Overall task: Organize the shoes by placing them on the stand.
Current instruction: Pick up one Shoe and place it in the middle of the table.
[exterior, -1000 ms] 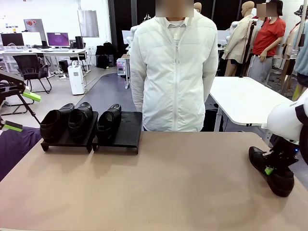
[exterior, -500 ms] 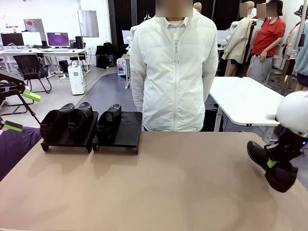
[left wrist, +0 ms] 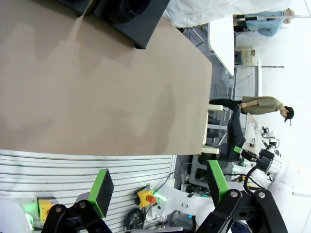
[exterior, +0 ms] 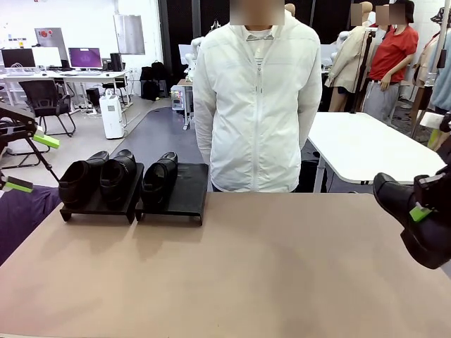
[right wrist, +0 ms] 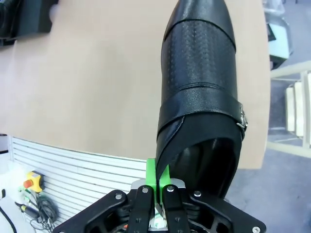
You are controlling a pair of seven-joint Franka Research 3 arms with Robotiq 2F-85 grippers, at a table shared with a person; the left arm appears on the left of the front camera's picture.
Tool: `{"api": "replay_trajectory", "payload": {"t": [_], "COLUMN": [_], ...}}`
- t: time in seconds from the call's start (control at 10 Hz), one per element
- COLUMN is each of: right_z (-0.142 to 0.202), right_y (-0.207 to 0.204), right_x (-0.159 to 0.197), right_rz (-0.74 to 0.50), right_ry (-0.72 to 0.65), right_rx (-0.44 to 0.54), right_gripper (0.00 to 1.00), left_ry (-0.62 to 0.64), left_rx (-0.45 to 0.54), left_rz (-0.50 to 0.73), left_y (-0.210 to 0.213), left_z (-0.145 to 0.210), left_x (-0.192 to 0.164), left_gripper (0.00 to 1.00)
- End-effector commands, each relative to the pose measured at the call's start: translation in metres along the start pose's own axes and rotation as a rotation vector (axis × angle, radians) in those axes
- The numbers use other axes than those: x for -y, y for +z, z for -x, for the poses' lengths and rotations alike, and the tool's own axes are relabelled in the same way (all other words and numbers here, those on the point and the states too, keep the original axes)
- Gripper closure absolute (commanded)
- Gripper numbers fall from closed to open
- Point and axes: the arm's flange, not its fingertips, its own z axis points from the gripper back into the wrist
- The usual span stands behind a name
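The R fingers (right wrist: 156,180) are pinching the side wall of the fourth shoe (right wrist: 201,92) at its opening, w/ one green pad inside the shoe and one outside. That is prob. the easy way to grab it, bc the leather edge is thin and the rest of the shoe is fat. In the front view this shoe (exterior: 416,225) hangs in the air at the far R edge of the surface (exterior: 232,274), tipped, w/ its heel end by the fingers and its toe pointing away from them. It is well apart from the stand (exterior: 134,201), which sits at the far L of the surface. Three shoes (exterior: 116,176) sit on the stand: two on the L platform and one on the R platform, so there is a free spot next to that one. The L fingers (exterior: 27,163) are spread wide and hold nothing, waiting just L of the stand.
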Motion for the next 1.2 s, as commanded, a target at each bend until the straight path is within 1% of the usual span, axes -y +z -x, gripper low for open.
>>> {"api": "replay_trajectory", "payload": {"t": [0.0, 0.3, 0.4, 0.5, 0.6, 0.7, 0.8, 0.9, 1.0, 1.1], "right_z": [-0.004, 0.0, -0.004, -0.009, -0.016, -0.024, -0.03, -0.038, -0.043, -0.047], "right_y": [-0.006, -0.004, -0.023, -0.038, -0.057, -0.087, -0.117, -0.146, -0.172, -0.198], "right_x": [-0.002, 0.001, -0.031, -0.07, -0.11, -0.155, -0.189, -0.217, -0.243, -0.264], "right_rz": [0.011, 0.003, 0.005, -0.043, -0.112, -0.14, -0.116, -0.076, -0.105, -0.142], "right_ry": [0.008, 0.001, 0.086, 0.142, 0.193, 0.172, 0.149, 0.129, 0.158, 0.142], "right_rx": [-0.007, -0.012, 0.001, 0.033, 0.026, -0.015, -0.013, 0.01, 0.015, -0.019], "right_gripper": [1.0, 1.0, 1.0, 1.0, 1.0, 1.0, 1.0, 1.0, 1.0, 1.0], "left_ry": [-0.015, -0.015, -0.015, -0.015, -0.015, -0.015, -0.015, -0.015, -0.015, -0.015], "left_rx": [-0.006, -0.006, -0.006, -0.006, -0.006, -0.006, -0.006, -0.006, -0.006, -0.006], "left_rz": [0.02, 0.02, 0.02, 0.02, 0.02, 0.02, 0.02, 0.02, 0.02, 0.02], "left_y": [0.0, 0.0, 0.0, 0.0, 0.0, 0.0, 0.0, 0.0, 0.0, 0.0], "left_z": [-0.001, -0.001, -0.001, -0.001, -0.001, -0.001, -0.001, -0.001, -0.001, -0.001], "left_x": [0.0, 0.0, 0.0, 0.0, 0.0, 0.0, 0.0, 0.0, 0.0, 0.0], "left_gripper": [0.0, 0.0, 0.0, 0.0, 0.0, 0.0, 0.0, 0.0, 0.0, 0.0]}}
